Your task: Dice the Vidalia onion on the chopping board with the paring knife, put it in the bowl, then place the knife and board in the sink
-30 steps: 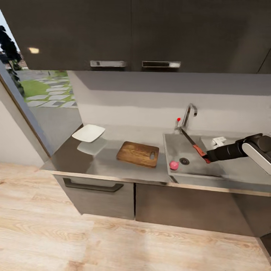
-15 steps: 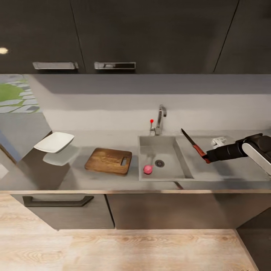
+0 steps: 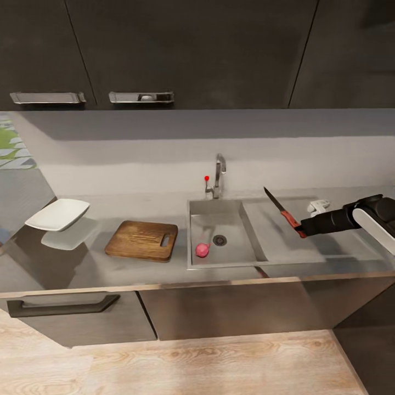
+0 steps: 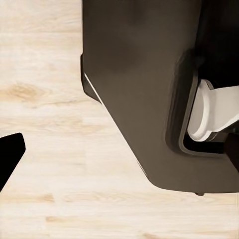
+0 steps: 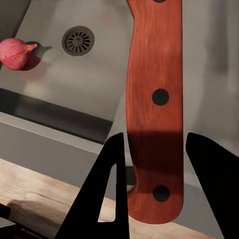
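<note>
Your right pincer (image 3: pixel 303 229) sits at the right of the head frame, clamped on the paring knife (image 3: pixel 283 212). In the right wrist view the two dark fingers (image 5: pixel 112 169) close on either side of the reddish-brown handle (image 5: pixel 155 99), near its butt end. The blade runs up and to the left from the pincer in the head view, raised over the draining surface beside the basin; the wrist view cuts it off at the upper edge, so you get the handle and its three dark rivets. The arm itself leaves the head frame at the right edge.

Left of the knife, the sink (image 3: pixel 244 216) holds the Vidalia onion (image 3: pixel 202 250), which lies on the basin floor at its lower left, near the drain (image 3: pixel 219 240). The tap (image 3: pixel 219 174) and its red knob (image 3: pixel 206 178) stand behind the basin. Further left on the counter (image 3: pixel 137 271) lies the chopping board (image 3: pixel 141 240), slot handle toward the sink. The white bowl (image 3: pixel 57 214) sits at the far left, with a pale reflection beneath it.

Your left pincer: I can't tell its state. The left wrist view gives one dark tip (image 4: pixel 9 157) at the left edge over pale wooden floor (image 4: pixel 50 99), beside a large dark body.
</note>
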Motion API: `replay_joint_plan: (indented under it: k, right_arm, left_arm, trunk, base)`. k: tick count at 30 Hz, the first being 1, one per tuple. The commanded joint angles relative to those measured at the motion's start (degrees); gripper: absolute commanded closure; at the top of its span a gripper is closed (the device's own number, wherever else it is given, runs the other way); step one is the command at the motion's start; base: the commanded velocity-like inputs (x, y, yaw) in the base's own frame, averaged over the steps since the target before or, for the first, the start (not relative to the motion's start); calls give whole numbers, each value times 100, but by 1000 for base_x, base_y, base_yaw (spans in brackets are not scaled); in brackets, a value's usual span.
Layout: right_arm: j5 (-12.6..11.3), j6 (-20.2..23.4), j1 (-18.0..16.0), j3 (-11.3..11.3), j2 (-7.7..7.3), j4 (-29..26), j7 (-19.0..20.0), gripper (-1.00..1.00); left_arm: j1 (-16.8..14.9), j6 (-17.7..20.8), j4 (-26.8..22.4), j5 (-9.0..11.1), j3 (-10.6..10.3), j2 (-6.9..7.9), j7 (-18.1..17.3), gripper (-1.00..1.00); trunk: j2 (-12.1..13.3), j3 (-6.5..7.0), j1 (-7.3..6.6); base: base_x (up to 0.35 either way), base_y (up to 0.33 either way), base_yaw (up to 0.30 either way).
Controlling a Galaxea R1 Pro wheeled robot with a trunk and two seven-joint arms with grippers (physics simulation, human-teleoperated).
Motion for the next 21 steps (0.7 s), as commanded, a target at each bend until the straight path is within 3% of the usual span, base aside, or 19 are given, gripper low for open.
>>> replay_joint_plan:
  k: [1,4,6,8,12,14,18,21]
  right_arm:
    - [52,4,-11,12,-5,-1,64,100]
    - [52,4,-11,10,-5,0,65,100]
    - [52,4,-10,10,-5,-2,66,100]
    - [48,4,-9,13,1,-1,66,100]
    - [51,4,-12,10,30,0,66,100]
    - [52,4,-9,10,35,0,66,100]
    - [52,4,-9,10,38,1,66,100]
    - [52,4,-8,10,39,0,66,100]
  left_arm:
    - [3,-5,-11,27,1,2,1,-100]
    - [3,-11,-19,27,1,31,-1,-100]
    - [3,-85,-21,27,1,191,-9,-100]
    - [3,-526,-22,27,1,332,-20,-100]
    - [3,-1410,-36,27,2,392,0,-100]
    - [3,-1673,-93,27,1,405,-10,-100]
    - [3,-1816,-719,27,-1,483,-108,-100]
    - [3,-1727,-1594,27,10,697,-171,-100]
  trunk:
    - [-11,-10,4]
    - [-11,-10,4]
    - [-11,-10,4]
    - [-11,-10,4]
    - [-11,-10,4]
    - [-11,-10,4]
    - [-11,-10,4]
    - [-11,-10,4]
  base:
    - [2,-60,-1]
    - [35,-183,-1]
    - [39,-147,0]
    - [11,-42,0]
    - [4,-15,0]
    - [1,-4,0]
    - [0,0,0]
    - [0,0,0]
